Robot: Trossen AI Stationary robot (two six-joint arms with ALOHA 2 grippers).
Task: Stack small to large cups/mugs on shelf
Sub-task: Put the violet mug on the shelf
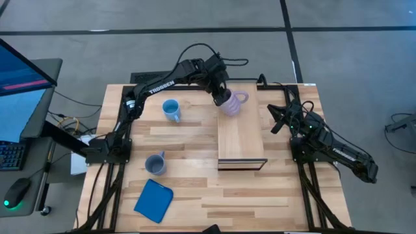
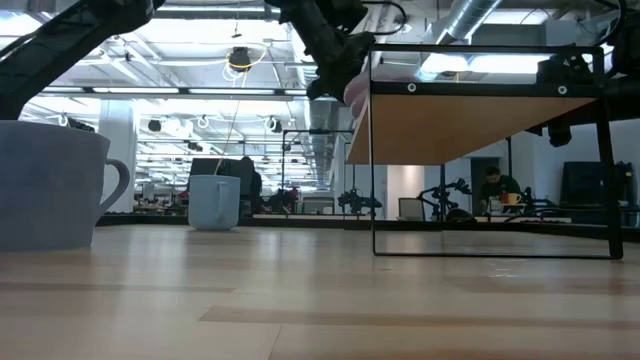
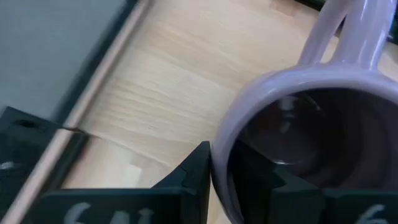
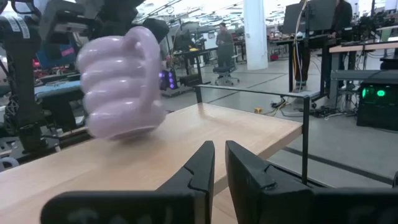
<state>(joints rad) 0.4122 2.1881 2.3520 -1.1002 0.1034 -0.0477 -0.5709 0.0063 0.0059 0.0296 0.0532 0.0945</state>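
— Slatted wooden tabletop (image 1: 195,195), then: how much of it is free?

— Most of the near half. A flat blue square pad (image 1: 154,200) lies close to the front-left corner, and a dull grey-blue handled mug (image 1: 155,164) stands just beyond it. A bright light blue handled mug (image 1: 171,110) stands farther back on the left side, well apart from the grey-blue one. Bare wood runs between both mugs and the shelf.

— And the shelf itself?

— It is a long, narrow light-wood board on a dark wire base (image 1: 240,140), set right of centre, its surface bare from the middle down to its front edge. In the low view open space shows beneath it.

— Where is the third mug?

— The pale purple ribbed mug (image 1: 231,103) is over the shelf's far end, near its left rear corner, tilted. The left gripper (image 1: 221,97) pinches its rim, one finger (image 3: 186,180) outside the wall and one inside.

— The other arm?

— The right gripper (image 4: 219,163) waits at the table's right edge, beside the shelf, its fingers nearly together with only a thin gap, holding nothing.
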